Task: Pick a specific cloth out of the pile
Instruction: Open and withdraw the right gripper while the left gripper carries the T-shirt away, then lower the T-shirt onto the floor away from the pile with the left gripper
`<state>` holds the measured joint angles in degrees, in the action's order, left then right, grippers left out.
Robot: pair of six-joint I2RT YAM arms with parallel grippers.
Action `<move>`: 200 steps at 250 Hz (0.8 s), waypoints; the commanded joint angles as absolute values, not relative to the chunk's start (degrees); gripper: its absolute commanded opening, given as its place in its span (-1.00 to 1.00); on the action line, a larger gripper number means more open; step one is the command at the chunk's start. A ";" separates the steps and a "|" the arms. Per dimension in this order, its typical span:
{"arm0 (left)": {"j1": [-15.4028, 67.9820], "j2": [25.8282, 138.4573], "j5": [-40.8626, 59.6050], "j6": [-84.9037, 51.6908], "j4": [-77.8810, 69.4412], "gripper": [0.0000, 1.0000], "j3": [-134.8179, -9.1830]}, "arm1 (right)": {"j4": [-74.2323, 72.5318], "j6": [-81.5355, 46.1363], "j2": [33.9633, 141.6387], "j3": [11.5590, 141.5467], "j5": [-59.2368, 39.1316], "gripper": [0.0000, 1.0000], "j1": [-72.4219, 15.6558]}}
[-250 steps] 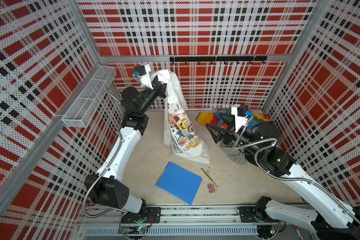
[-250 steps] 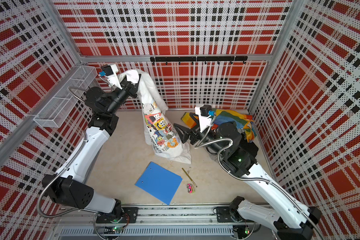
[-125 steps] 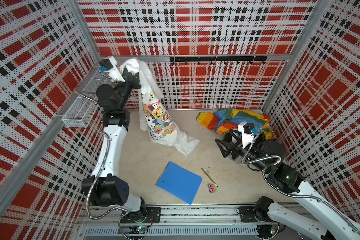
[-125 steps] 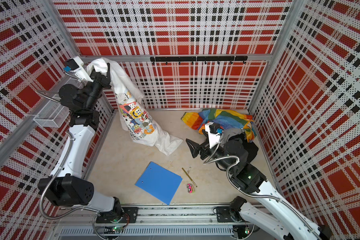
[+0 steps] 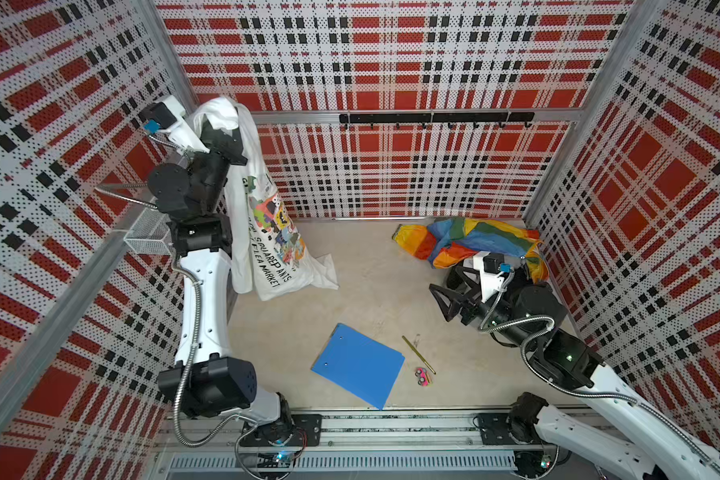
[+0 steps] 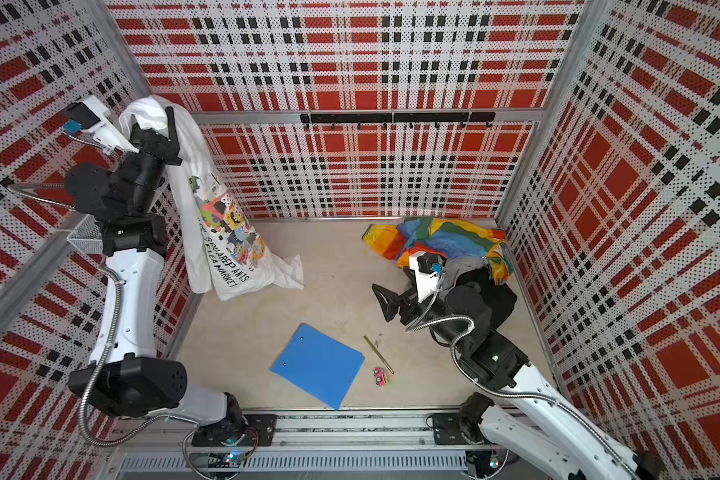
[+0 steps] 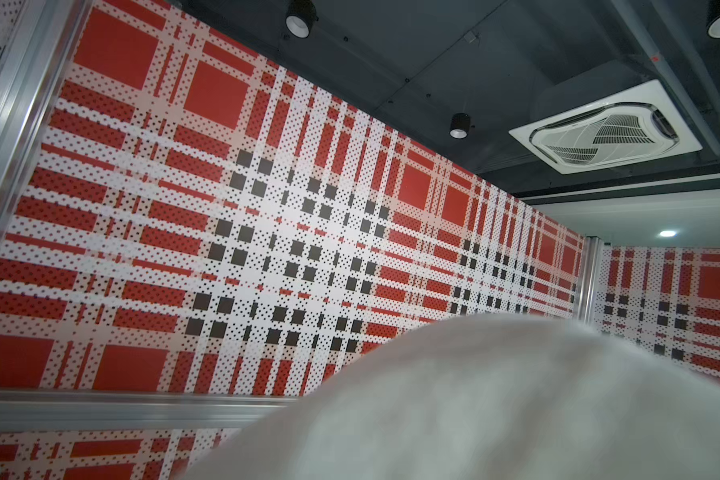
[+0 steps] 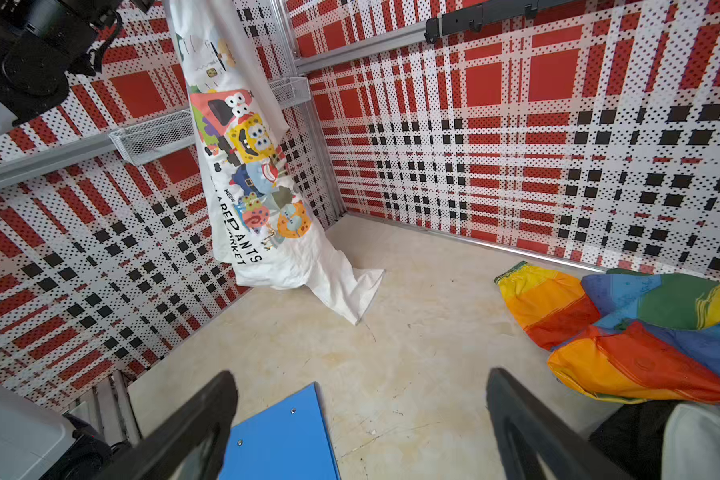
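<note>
Upper left, on the side wall: silver wire-mesh basket (image 5: 146, 239), its contents hidden behind the arm. Beside it, high up: left gripper (image 6: 168, 118), jaws clamped on the top of the large white cloth (image 5: 267, 232) with cartoon print and black lettering. This hangs down, its lower corner trailing on the beige floor (image 5: 371, 282), well apart from the pile.

Lower centre, lying flat: blue folder (image 5: 358, 365); thin yellow pencil (image 5: 418, 355); small pink item (image 5: 422, 376) just beside the pencil.

Right: right gripper (image 8: 360, 376), jaws spread wide over bare floor, near the pile (image 6: 445, 237) of rainbow-striped, grey and black cloths in the far right corner.
</note>
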<state>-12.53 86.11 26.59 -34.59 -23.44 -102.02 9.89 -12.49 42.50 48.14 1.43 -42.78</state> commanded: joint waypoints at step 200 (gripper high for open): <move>2.06 85.44 20.62 -13.78 -15.16 -0.97 -81.01 | 7.41 -12.61 40.66 45.67 3.53 0.99 -43.06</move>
<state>2.63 92.99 24.91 -20.80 -16.93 -87.83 10.50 -13.08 39.53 46.15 3.29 -42.78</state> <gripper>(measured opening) 0.067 0.997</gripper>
